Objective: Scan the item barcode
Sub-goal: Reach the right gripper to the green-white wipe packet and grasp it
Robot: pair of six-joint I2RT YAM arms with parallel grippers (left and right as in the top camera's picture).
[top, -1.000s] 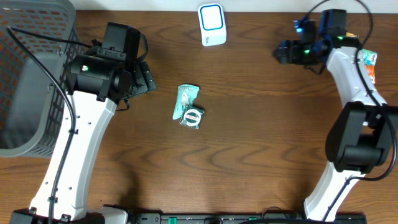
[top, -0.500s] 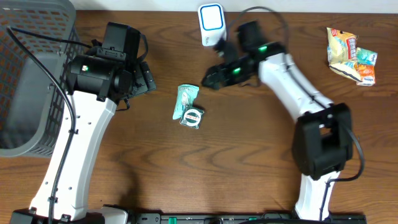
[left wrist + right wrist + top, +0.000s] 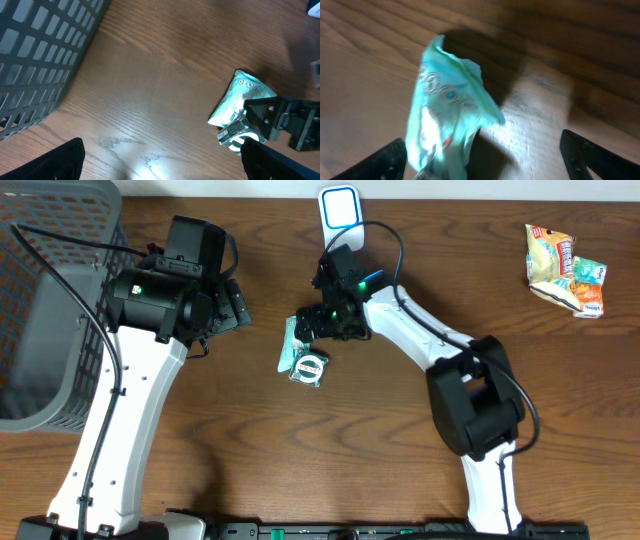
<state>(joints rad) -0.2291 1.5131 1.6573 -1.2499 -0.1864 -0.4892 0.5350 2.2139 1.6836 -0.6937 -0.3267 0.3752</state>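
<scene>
Teal packet lies flat on the wooden table, directly under the right gripper. That gripper's fingers are spread wide, with nothing held between them. In the right wrist view the packet sits below the gap and closer to one finger than the other. Whether a finger touches it cannot be told. A square shiny piece rests at the packet's end away from the gripper.

The white and blue scanner stands beyond the packet, near the table's far edge. The left gripper hovers high above the table, well to the packet's left, jaws wide and empty. Past it stands the grey basket. Snack bags lie well apart from the packet, beyond the right arm.
</scene>
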